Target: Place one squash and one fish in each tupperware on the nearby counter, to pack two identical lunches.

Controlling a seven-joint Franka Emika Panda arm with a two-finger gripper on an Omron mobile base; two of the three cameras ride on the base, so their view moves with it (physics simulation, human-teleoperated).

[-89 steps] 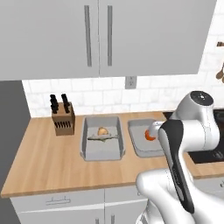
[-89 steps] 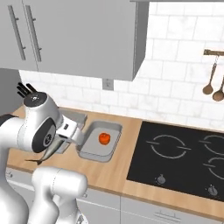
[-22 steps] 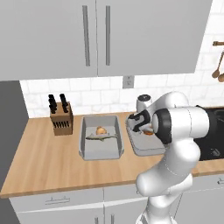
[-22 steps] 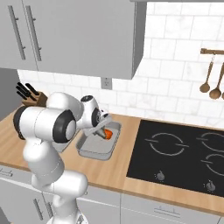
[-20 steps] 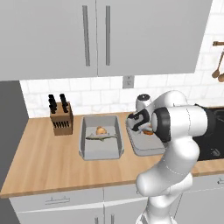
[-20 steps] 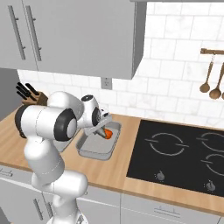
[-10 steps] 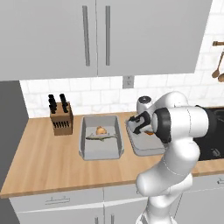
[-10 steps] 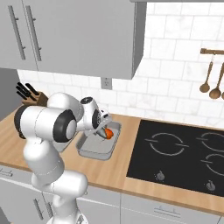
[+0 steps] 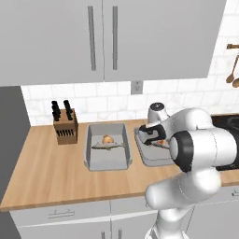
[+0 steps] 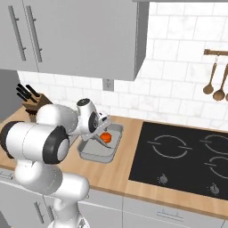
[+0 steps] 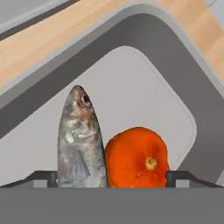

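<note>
- Since the picture from 4.5 s ago, the arm has lowered, and the gripper (image 11: 112,177) now hangs low over the right tupperware (image 9: 145,156); in the last second it has barely shifted.
- The gripper's jaws stand wide, 1 dark tip at each lower side of the hand view, with nothing clamped between them.
- In the hand view a fish (image 11: 81,140) and a squash (image 11: 136,157) lie side by side in that tub, touching or nearly so, both between the 2 tips.
- That fish's long axis runs straight up the hand view, head and eye at the far end, away from the gripper; its tail end is hidden at the bottom edge.
- The squash sits on the tub floor with its small stem spot facing the camera.
- The left tupperware (image 9: 93,161) holds another squash (image 9: 108,139) and another fish (image 9: 108,146); this fish lies along the desk's length, just in front of its squash.
- Both tubs rest on the desk (image 9: 46,172), close together, with a knife block (image 9: 65,128) to their left.
</note>
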